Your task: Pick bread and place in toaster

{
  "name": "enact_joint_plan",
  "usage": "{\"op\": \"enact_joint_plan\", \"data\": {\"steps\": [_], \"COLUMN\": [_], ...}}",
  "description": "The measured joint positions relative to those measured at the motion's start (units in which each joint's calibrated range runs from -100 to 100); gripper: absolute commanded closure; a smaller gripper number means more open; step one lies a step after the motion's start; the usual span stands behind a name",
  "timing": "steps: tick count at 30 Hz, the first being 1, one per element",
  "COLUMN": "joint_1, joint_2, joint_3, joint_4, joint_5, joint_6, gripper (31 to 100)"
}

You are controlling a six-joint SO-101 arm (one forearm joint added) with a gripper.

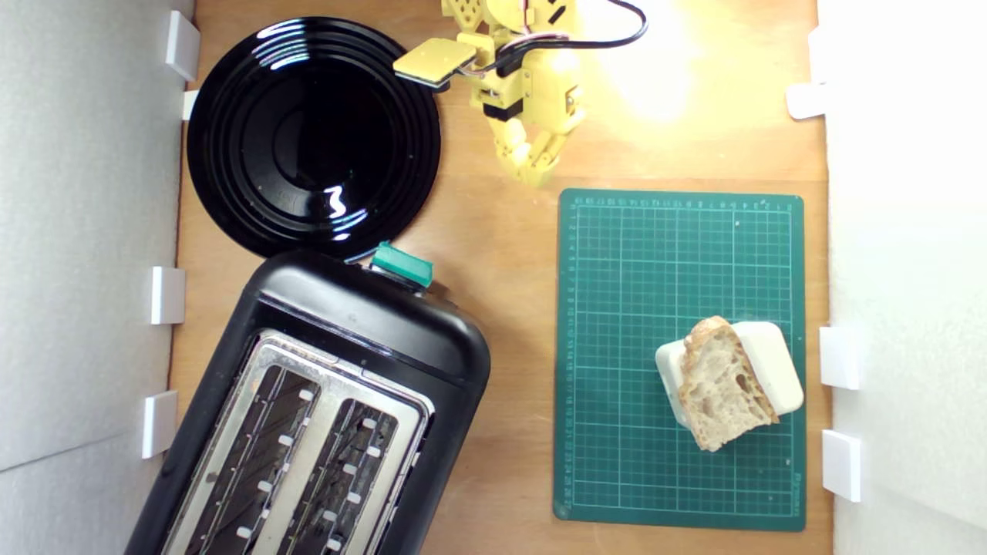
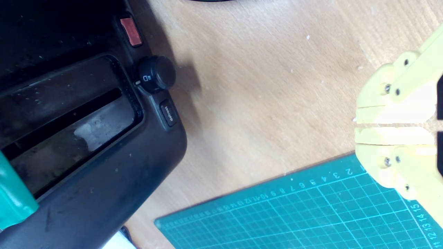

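The bread, a pale holey slice with a tan crust, leans on a cream rounded box on the green cutting mat at the exterior view's right. The black toaster, with a silver top plate, two long slots and a green lever knob, fills the lower left of that view. My yellow gripper hangs over bare wood just beyond the mat's far edge, well away from the bread. In the wrist view its fingers are pressed together with nothing between them; the toaster's end shows there too.
A round black plate lies just beyond the toaster at the exterior view's upper left. White walls with small white brackets border the wooden table on both sides. A black cable trails from the arm.
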Motion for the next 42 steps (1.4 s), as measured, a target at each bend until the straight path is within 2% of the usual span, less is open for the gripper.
{"op": "enact_joint_plan", "data": {"steps": [31, 36, 42], "joint_1": [-0.09, -0.92, -1.19], "joint_2": [0.00, 0.00, 3.11], "joint_3": [0.00, 0.00, -0.37], "joint_4": [0.09, 1.42, 1.42], "joint_5": [0.00, 0.00, -1.86], "joint_6": [0.00, 0.00, -0.36], "gripper": [86.8, 86.9, 86.6]}}
